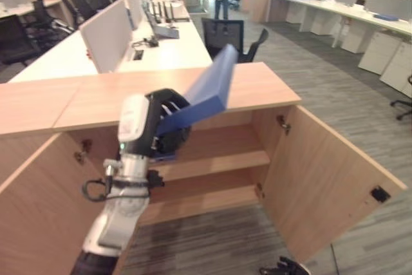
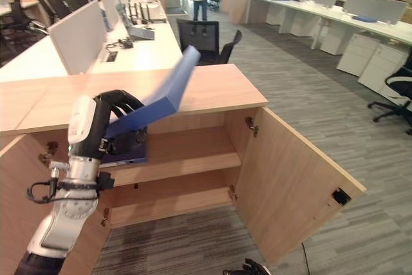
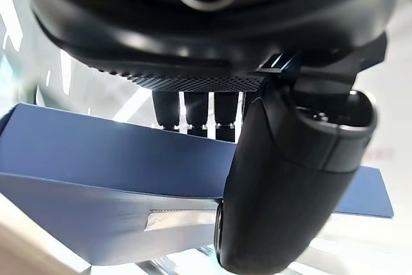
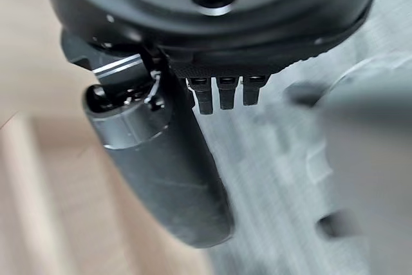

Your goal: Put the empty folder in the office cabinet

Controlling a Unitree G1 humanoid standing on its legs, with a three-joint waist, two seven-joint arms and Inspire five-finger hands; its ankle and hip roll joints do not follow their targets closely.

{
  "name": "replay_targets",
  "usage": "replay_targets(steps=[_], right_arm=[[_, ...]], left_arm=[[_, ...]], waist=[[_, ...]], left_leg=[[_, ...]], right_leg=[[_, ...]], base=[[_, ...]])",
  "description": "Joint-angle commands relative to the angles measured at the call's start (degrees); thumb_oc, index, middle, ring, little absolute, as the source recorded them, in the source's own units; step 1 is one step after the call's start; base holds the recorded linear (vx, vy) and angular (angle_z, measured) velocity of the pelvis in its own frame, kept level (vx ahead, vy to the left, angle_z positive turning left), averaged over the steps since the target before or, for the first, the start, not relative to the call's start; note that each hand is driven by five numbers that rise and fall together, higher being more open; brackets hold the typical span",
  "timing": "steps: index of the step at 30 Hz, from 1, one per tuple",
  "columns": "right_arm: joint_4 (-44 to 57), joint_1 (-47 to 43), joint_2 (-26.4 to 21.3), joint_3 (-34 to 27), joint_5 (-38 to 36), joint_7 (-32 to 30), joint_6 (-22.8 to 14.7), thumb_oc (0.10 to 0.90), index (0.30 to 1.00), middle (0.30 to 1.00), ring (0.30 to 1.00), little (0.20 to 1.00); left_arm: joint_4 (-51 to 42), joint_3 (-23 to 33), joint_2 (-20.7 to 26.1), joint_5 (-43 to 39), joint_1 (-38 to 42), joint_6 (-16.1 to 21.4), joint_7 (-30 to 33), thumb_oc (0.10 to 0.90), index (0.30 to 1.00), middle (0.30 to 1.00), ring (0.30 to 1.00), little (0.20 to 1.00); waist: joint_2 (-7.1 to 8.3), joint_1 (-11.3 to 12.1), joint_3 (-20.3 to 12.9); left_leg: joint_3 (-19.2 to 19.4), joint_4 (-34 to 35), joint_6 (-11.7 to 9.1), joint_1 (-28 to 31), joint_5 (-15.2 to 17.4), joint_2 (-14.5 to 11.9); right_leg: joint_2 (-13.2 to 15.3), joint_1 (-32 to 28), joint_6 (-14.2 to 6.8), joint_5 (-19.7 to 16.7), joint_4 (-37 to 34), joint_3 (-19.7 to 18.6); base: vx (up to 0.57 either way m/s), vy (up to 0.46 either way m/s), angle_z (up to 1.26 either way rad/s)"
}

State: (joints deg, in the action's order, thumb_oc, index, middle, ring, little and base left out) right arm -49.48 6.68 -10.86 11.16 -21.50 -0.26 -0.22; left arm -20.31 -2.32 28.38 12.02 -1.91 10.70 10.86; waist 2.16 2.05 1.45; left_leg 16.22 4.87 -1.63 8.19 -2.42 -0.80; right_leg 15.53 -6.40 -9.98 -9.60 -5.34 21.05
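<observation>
Before open cabinet point(image 1: 283, 159), left hand point(image 1: 164, 117) fingers gripping blue folder point(image 1: 209, 88), tilted

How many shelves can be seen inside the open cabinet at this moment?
2: an upper shelf level with the left hand that grips the blue folder, and a lower shelf beneath it. The arm hides their left parts, so more could be hidden there.

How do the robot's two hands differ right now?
The left hand is raised in front of the open cabinet, its fingers curled round a blue folder. The right hand hangs low over the grey carpet, holding nothing, its fingers relaxed. Both are dark.
</observation>
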Motion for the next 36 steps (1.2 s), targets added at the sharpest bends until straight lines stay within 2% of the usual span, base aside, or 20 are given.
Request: replay_targets(steps=[1,2,3,6,9,15,18,20,21,23,28,32,36], right_arm=[[5.75,-4.33,-1.62,0.48,-1.70,3.37,-2.60,0.800,0.900,0.900,0.900,0.900],[9.39,-3.69,-2.61,0.36,-1.73,4.07,-2.86,0.800,0.900,0.900,0.900,0.900],[9.62,-3.46,-2.64,0.42,-1.73,4.06,-2.75,0.800,0.900,0.900,0.900,0.900],[18.57,-1.47,-5.35,-0.65,-1.38,5.56,-2.91,0.800,0.900,0.900,0.900,0.900],[29.49,1.58,-7.70,-5.26,-3.11,6.26,-4.76,0.800,0.900,0.900,0.900,0.900],[36.56,2.97,-8.26,-10.14,-3.53,5.39,-6.12,0.800,0.900,0.900,0.900,0.900],[38.99,2.58,-9.01,-12.59,-1.53,4.21,-6.67,0.800,0.900,0.900,0.900,0.900],[40.58,1.86,-9.77,-14.61,0.34,3.59,-7.00,0.800,0.900,0.900,0.900,0.900],[40.60,1.84,-9.65,-14.54,0.41,3.57,-6.99,0.800,0.900,0.900,0.900,0.900],[42.67,1.64,-11.57,-15.80,4.24,3.42,-7.11,0.800,0.900,0.900,0.900,0.900],[46.41,0.54,-14.54,-15.48,11.21,3.67,-6.64,0.800,0.900,0.900,0.900,0.900],[46.59,-1.39,-15.95,-12.66,14.45,4.53,-6.02,0.800,0.900,0.900,0.900,0.900],[46.33,-6.22,-17.89,-6.89,19.24,5.92,-5.55,0.800,0.900,0.900,0.900,0.900]], left_arm=[[-0.26,-0.11,3.32,-21.41,-0.42,1.74,-14.27,0.400,0.300,0.300,0.300,0.300],[-1.32,-0.03,4.18,-28.46,-3.26,1.18,-17.58,0.400,0.300,0.300,0.300,0.300],[-1.49,0.16,4.26,-28.77,-3.51,1.09,-17.81,0.400,0.300,0.300,0.300,0.300],[-2.66,1.84,6.34,-38.26,-8.32,-0.19,-22.43,0.400,0.300,0.300,0.300,0.300],[-0.76,4.75,5.44,-38.02,-13.82,-0.81,-22.85,0.400,0.300,0.300,0.300,0.300],[1.05,6.85,3.59,-37.78,-19.19,-1.95,-24.45,0.400,0.300,0.300,0.300,0.300],[1.37,8.83,4.33,-35.15,-21.86,-2.14,-25.41,0.400,0.300,0.300,0.300,0.300],[1.57,12.74,7.54,-26.13,-24.20,-1.08,-24.94,0.400,0.300,0.300,0.300,0.300],[1.50,12.81,7.51,-25.87,-24.30,-1.05,-24.86,0.400,0.300,0.300,0.300,0.300],[3.13,17.04,9.79,-14.57,-24.78,-0.03,-22.32,0.400,0.300,0.300,0.300,0.300],[4.38,19.62,10.00,-5.02,-22.04,0.83,-18.57,0.400,0.300,0.300,0.300,0.300],[4.39,17.60,9.64,-3.98,-18.42,0.97,-18.02,0.400,0.300,0.300,0.300,0.300],[2.75,13.91,11.18,-4.69,-14.35,1.49,-19.68,0.400,0.300,0.300,0.300,0.300]], waist=[[1.67,0.43,2.19],[1.71,0.75,2.48],[1.72,0.72,2.38],[1.73,0.91,2.52],[1.68,1.04,2.75],[1.47,1.32,2.90],[1.37,1.59,3.05],[1.24,2.19,3.20],[1.34,2.15,3.20],[1.34,2.73,3.32],[1.65,3.10,3.40],[1.77,3.16,3.58],[1.74,3.20,3.43]], left_leg=[[-4.71,0.13,-2.21,1.32,5.52,-1.71],[-4.68,0.13,-2.23,1.15,5.40,-1.73],[-4.67,0.13,-2.23,1.16,5.40,-1.73],[-4.68,0.13,-2.21,1.00,5.29,-1.64],[-5.03,0.13,-2.05,0.88,5.15,-1.59],[-5.37,0.13,-1.76,0.70,5.13,-1.46],[-5.46,0.13,-1.59,0.63,5.19,-1.40],[-5.64,0.13,-1.52,0.59,5.31,-1.41],[-5.63,0.13,-1.53,0.60,5.32,-1.41],[-5.73,0.13,-1.63,0.58,5.31,-1.48],[-5.83,0.13,-1.68,0.46,5.29,-1.59],[-5.86,0.13,-1.70,0.30,5.14,-1.67],[-5.46,0.13,-1.82,0.65,5.17,-1.82]], right_leg=[[2.35,-0.41,-2.24,-0.73,0.65,-0.32],[2.42,-0.37,-2.23,-0.83,0.67,-0.09],[2.41,-0.38,-2.23,-0.84,0.66,-0.10],[2.51,-0.35,-2.27,-1.02,0.67,0.10],[2.59,-0.41,-2.27,-1.08,0.75,0.41],[2.81,-0.58,-2.25,-1.06,0.78,0.88],[2.93,-0.54,-2.30,-1.11,0.81,1.00],[3.10,-0.52,-2.36,-1.15,0.83,1.18],[3.10,-0.53,-2.36,-1.14,0.83,1.16],[3.18,-0.60,-2.40,-1.10,0.84,1.45],[3.27,-0.59,-2.41,-1.03,0.88,1.69],[3.33,-0.51,-2.33,-1.05,0.92,1.80],[3.27,-0.65,-2.25,-0.96,0.93,1.73]], base=[[-0.04,-0.003,0.02],[-0.03,-0.004,0.02],[0.00,0.000,0.00],[0.00,0.000,0.00],[0.00,0.000,0.00],[-0.01,0.008,0.04],[-0.01,0.006,0.02],[-0.01,0.002,0.05],[0.00,0.000,0.00],[0.00,0.000,0.00],[-0.01,-0.008,0.04],[-0.02,-0.005,0.03],[0.00,-0.001,0.01]])
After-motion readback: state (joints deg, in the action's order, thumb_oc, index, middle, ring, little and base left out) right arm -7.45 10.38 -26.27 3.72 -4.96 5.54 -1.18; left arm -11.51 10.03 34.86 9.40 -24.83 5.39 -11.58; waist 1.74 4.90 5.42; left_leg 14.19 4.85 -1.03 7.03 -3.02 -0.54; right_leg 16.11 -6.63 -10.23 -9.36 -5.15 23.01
